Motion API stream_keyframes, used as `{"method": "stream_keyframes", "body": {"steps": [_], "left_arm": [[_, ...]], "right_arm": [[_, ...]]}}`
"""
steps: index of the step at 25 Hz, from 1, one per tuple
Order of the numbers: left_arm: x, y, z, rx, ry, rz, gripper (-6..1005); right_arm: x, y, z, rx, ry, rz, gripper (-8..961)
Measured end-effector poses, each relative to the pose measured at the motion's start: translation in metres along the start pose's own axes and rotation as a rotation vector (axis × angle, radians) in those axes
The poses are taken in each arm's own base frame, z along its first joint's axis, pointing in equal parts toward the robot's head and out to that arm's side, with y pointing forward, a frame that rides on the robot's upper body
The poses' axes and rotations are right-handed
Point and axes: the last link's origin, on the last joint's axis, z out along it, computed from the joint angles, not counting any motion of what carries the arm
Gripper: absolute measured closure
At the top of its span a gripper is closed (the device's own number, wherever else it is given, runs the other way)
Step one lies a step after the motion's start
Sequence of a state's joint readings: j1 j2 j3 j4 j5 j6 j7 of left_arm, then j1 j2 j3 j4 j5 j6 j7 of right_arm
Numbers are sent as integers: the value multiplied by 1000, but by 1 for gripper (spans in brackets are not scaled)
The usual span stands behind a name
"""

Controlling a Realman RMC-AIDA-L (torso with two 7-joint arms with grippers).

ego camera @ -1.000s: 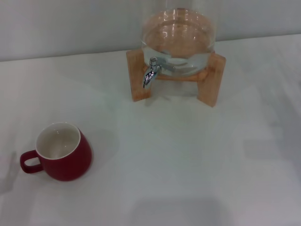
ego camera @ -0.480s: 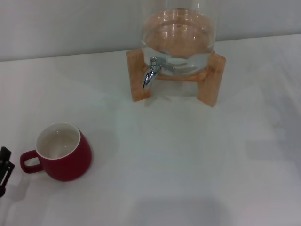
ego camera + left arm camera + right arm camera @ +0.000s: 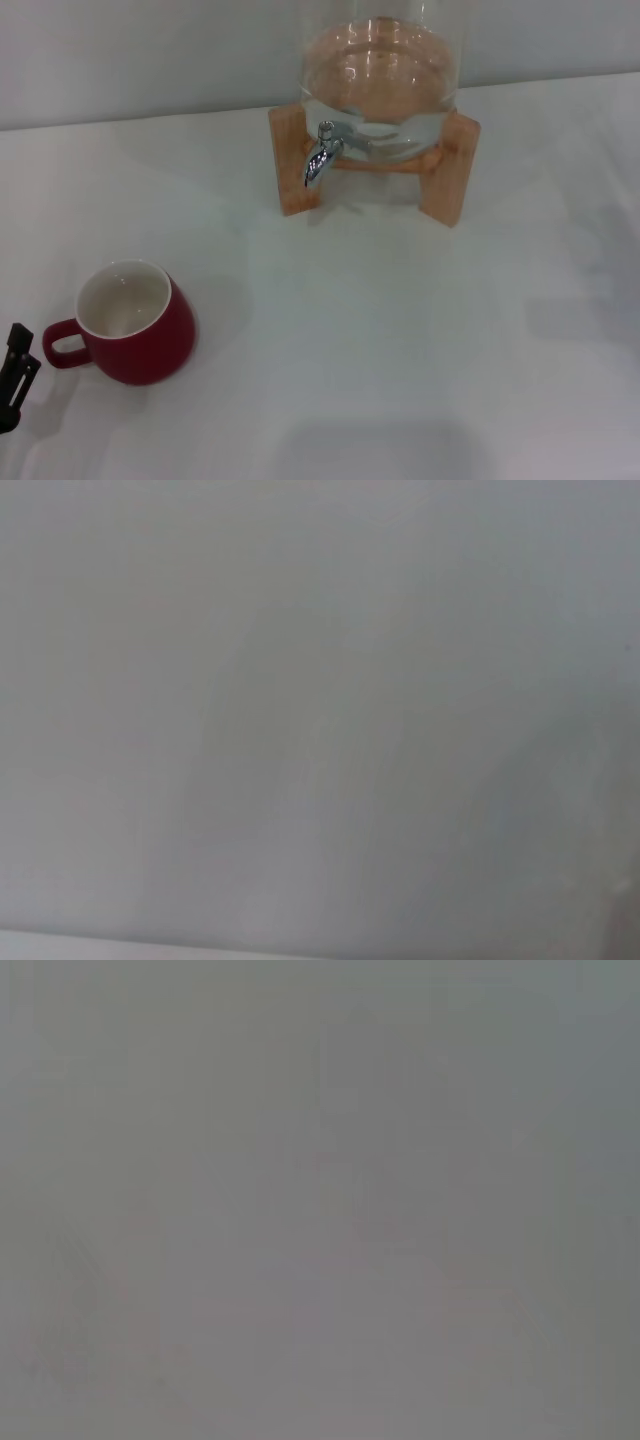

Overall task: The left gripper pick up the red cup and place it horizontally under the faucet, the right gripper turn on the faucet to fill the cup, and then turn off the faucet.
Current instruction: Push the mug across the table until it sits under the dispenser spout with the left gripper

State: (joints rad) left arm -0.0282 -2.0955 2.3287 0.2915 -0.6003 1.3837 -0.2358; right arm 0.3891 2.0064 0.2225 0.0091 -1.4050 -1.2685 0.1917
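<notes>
since the earlier frames only the left gripper (image 3: 14, 370) has changed place: absent a second ago, it now shows as a black sliver at the near left edge of the head view, just left of the red cup's handle and a touch nearer than half a second back, apart from it as far as can be seen. so little of it is in view that i cannot tell whether its fingers are spread or closed. the red cup (image 3: 130, 322) stands upright on the white table (image 3: 400, 340) at the near left, white inside showing, handle pointing left, unmoved. the faucet (image 3: 320, 153) sits at the far middle, spout curving down, fixed to the glass jar (image 3: 380, 75) that rests on its wooden stand (image 3: 295, 165), well apart from the cup. the right gripper does not appear in any view. both wrist views show only a blank grey surface.
</notes>
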Motion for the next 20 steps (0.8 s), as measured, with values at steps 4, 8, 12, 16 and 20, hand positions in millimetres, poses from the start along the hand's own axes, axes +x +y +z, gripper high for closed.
{"method": "stream_keyframes", "body": {"steps": [4,8,12,16,20], "left_arm": [[0,0,-1,2,-1,0,124],[-1,1,-1,-7,-5,0,124],[-1,2,-1,-11,-7,0,124],[-2,5,-2,-22,-11,-3,124],[-3,7,-2,-30,-13,-4,124]], "right_arm": [[0,0,0,0,0,0,295],[1,0,-1,2,2,-1,295],[1,0,-2,2,4,-1,295],[1,-1,-2,3,5,-1,295],[1,-1,-2,5,4,-1,295]]}}
